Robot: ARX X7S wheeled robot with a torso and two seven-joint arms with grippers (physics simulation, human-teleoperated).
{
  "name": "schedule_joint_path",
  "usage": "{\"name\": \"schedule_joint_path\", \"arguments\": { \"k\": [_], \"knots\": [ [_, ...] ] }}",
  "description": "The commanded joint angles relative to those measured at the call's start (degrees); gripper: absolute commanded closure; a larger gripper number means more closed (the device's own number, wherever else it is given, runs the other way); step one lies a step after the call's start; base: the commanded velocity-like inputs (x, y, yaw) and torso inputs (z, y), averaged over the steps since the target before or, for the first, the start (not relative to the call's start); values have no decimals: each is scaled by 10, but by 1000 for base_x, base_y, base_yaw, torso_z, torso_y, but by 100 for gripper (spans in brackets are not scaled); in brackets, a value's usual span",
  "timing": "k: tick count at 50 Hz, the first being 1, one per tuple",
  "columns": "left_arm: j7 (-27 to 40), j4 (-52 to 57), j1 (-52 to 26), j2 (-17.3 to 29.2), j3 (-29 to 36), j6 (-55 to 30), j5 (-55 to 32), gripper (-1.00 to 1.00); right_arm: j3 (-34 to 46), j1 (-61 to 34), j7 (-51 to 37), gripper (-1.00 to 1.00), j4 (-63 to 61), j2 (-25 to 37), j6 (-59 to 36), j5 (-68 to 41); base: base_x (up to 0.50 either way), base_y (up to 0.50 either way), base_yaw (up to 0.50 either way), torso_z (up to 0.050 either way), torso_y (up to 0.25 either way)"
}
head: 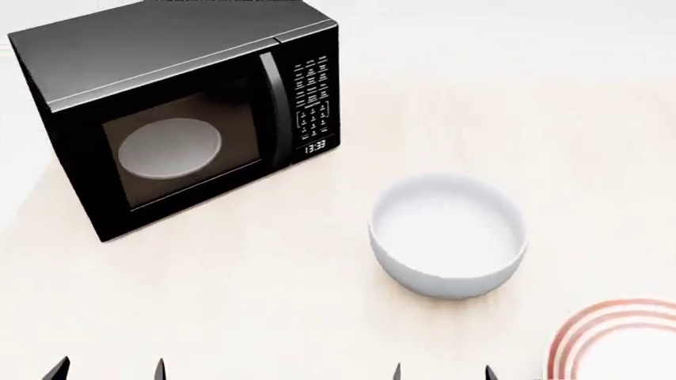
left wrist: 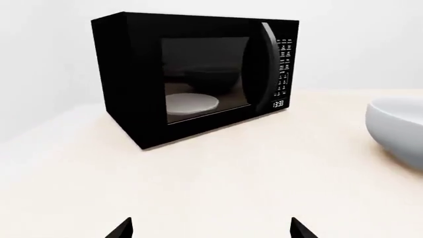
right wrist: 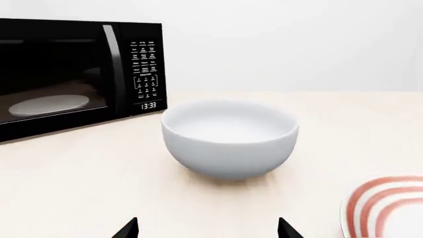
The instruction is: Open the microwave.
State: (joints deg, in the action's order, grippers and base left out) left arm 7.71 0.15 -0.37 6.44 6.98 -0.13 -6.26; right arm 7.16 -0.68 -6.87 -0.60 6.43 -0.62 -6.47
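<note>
The microwave (head: 180,111), door shut, clock reading 13:33 under white keypad lettering too small to read, stands on the pale table (head: 264,301) beside a white bowl (head: 448,236), while the left gripper (head: 106,370) and right gripper (head: 444,372) both hover with jaws wide, well short of it.

Keypad (head: 313,101) lettering on microwave (head: 174,119) was too small to read. Red-ringed plate (head: 616,342) was cut by near right edge in head view. Left gripper (head: 106,370) and right gripper (head: 444,372) showed only fingertips at near edge; arms were out of frame. Bowl (left wrist: 398,128) was cut in left wrist view.
</note>
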Motion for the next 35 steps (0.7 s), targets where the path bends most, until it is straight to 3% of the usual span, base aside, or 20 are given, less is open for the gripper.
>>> {"name": "schedule_joint_path", "arguments": {
  "k": [1,18,35],
  "knots": [
    [5,-4,-2,6,8,-1,-5,-100,8,-1,-8,-100,3,5,-3,-5,43,426,0,0,0],
    [12,-1,-2,13,16,0,-14,-100,16,-1,-18,-100,0,12,-1,-11,46,373,0,0,0],
    [19,-2,-3,20,24,3,-18,-100,20,-1,-21,-100,0,19,6,-23,343,174,0,0,0]
  ]
}}
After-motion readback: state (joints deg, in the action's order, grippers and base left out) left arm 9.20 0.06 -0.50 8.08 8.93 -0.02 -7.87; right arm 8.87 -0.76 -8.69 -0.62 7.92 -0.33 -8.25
